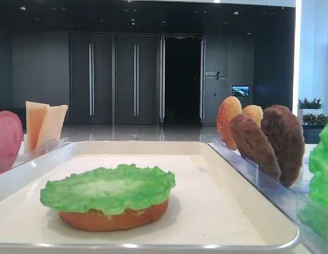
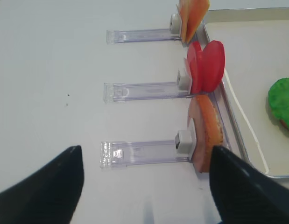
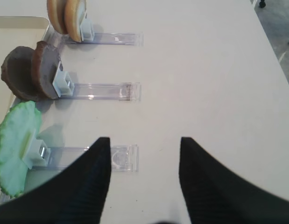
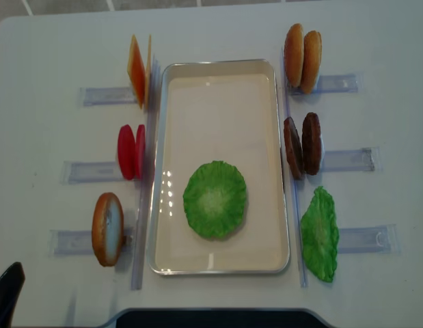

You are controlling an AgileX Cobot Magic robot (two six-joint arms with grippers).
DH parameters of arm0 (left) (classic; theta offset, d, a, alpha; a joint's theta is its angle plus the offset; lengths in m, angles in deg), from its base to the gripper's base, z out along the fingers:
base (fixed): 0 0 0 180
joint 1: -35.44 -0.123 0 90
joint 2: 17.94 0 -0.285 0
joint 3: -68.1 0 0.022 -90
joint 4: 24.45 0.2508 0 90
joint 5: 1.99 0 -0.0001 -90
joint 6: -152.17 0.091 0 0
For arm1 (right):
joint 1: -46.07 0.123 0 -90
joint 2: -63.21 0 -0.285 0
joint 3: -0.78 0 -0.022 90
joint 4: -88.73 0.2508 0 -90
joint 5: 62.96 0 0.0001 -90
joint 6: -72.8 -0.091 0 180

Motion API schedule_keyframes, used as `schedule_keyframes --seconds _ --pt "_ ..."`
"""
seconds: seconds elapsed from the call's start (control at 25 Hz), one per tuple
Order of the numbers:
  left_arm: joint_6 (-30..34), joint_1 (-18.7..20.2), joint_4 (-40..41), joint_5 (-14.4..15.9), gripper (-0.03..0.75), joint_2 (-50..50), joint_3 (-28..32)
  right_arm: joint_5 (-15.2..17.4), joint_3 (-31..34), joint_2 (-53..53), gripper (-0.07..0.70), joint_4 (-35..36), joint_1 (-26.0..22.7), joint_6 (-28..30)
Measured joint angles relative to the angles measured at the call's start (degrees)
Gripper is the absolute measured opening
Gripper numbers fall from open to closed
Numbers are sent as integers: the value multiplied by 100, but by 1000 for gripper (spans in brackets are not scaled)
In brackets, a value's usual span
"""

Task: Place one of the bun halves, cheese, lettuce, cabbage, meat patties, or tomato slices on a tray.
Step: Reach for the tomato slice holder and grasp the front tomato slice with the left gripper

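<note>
1. Lettuce (image 4: 214,199) lies flat on a low bun half (image 1: 113,218), just below the middle of the tray (image 4: 218,78); I hold none of it.
2. My left gripper (image 2: 146,184) hangs over bare table (image 4: 47,41) with its fingers (image 2: 242,186) spread wide and nothing between them.
3. My right gripper (image 3: 144,161) is likewise parted and holds nothing, hovering above the table.
4. In the left wrist view, at about 1 o'clock from my left gripper, a bun half (image 2: 207,133) stands on edge at the end of a clear holder (image 2: 144,153), just beside the tray rim.
5. Further toward 12 o'clock stand two tomato slices (image 2: 207,65) in their own holder, and beyond them the cheese (image 2: 191,16).
6. In the right wrist view, at 10 o'clock from my right gripper, a second lettuce leaf (image 3: 16,144) leans in a clear holder (image 3: 83,157) whose free end lies just under my left finger.
7. Toward 11 o'clock stand two meat patties (image 3: 32,72) side by side, touching, and past them two more bun halves (image 3: 67,16) upright.
8. From overhead, the tray sits at the centre of the table, with cheese, tomato and one bun at 9 o'clock and buns, patties and the spare leaf at 3 o'clock.
</note>
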Motion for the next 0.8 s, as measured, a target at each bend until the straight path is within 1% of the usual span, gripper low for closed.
schedule_keyframes --seconds 0.6,0.68,0.8 --pt "0 0 -4 5 643 33 0 0 0 0 354 0 0 0" --pt "-22 0 -11 34 643 216 -21 0 0 0 354 0 0 0" --pt "-62 0 -17 155 643 651 -162 0 0 0 354 0 0 0"
